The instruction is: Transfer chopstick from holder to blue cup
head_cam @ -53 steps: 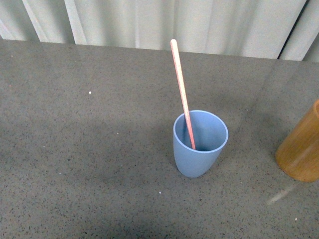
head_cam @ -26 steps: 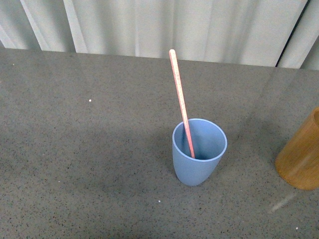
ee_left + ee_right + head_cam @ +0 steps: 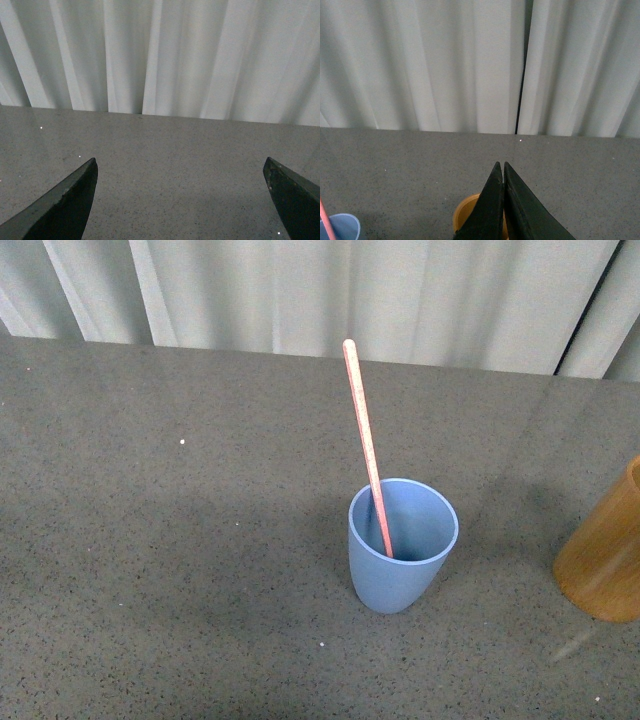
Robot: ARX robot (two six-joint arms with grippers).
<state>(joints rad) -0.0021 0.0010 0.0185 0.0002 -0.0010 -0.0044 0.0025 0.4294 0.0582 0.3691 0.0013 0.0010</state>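
On the grey speckled desk (image 3: 180,540), the blue cup (image 3: 400,560) stands upright near the middle of the front view, with one pink-red chopstick (image 3: 365,445) standing in it, its lower end inside the cup and its upper end leaning toward 11 o'clock above the rim. The orange-brown holder (image 3: 605,560) sits at 3 o'clock from the cup, well apart from it and cut off by the picture's edge. In the left wrist view the left claw (image 3: 182,200) has its two dark fingers spread wide over bare desk. In the right wrist view the right claw (image 3: 503,200) has its fingers pressed together with nothing between them, above the holder's rim (image 3: 465,210). A white curtain (image 3: 350,290) hangs behind the desk.
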